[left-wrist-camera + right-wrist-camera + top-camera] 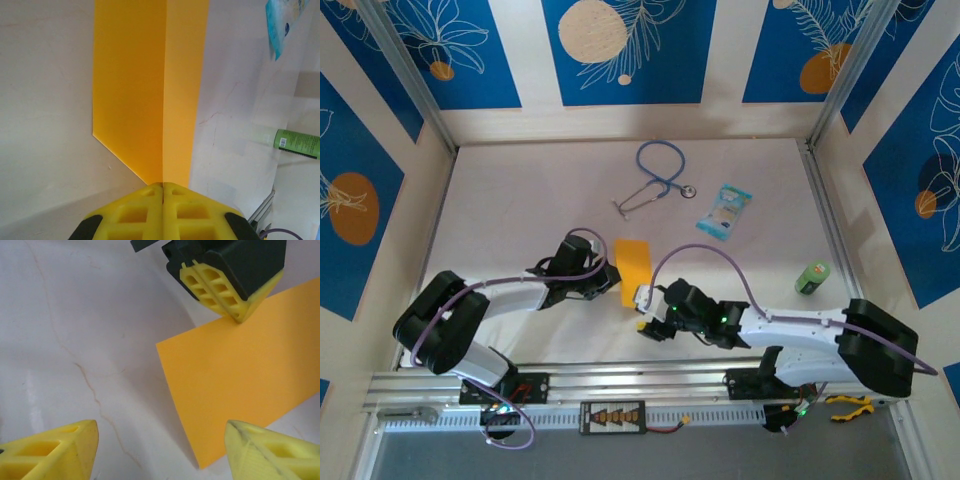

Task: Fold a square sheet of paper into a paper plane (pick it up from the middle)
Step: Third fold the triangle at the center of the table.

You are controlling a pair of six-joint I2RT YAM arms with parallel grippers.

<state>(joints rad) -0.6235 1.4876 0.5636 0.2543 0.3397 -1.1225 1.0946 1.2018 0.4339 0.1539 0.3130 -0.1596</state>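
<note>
Right claw [160,455]: Nearest you, its jaws stand wide and carry nothing. The sheet's loose corner lies just ahead, between the fingers [55,450].
Left claw [605,278]: A little farther out, it is clamped tight on the crease [163,100] of the square sheet of paper [632,262]. The sheet sits near the middle of the worktop [520,200], between the two arms, already folded down its centre.
Risk at the right claw: Close it off-line and you likely crumple the free corner or set a crooked fold. Thin paper keeps every wrong crease.
Risk at the left claw: The pinch takes a small bite at the fold's end. A sideways tug from the other arm could well slide the sheet out, or tear it there.
Risk at the worktop: Press the corner down too hard and the sheet may skid on the smooth surface rather than bend.
Left wrist view: You get the crease running straight away from the shut jaws, a panel on either side. A green bottle [297,144] and a light-blue packet [282,25] lie off to the right.
Right wrist view: Here you get the sheet's flat face instead, its sharp lower corner, and the gap to your open fingers.
Top view: It places both arms at once. Beyond the sheet a stethoscope [655,180] lies toward the far side, well apart from the work.
</note>
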